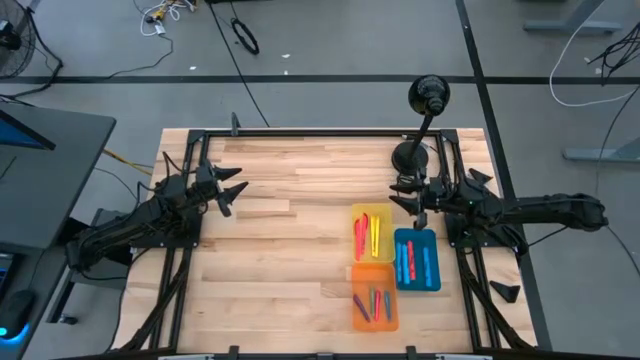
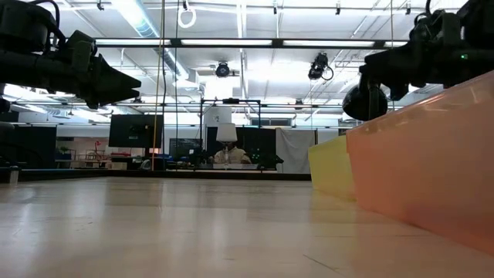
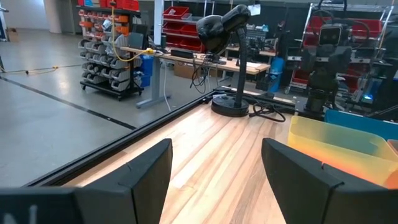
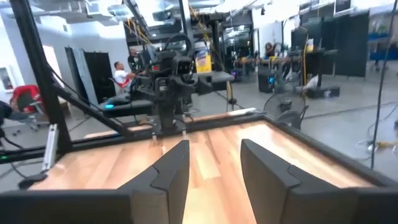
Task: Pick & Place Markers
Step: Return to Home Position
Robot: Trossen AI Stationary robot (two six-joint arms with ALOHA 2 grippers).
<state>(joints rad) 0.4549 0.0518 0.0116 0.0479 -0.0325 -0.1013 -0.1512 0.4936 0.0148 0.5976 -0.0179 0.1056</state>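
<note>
Over the counter, my left fingers hang spread and empty at the left side. My right fingers, also spread and holding nothing, hover just beside the yellow tray. The markers lie sorted in that tray, the blue tray and the orange tray; I see none loose on the wood. Homing looks like the last step. I'd lift my right arm before drawing it back, so it clears the tray rims and the black stand close behind it.

Can count the markers from above; at table height, hidden behind the orange tray, itself edge-cropped.
</note>
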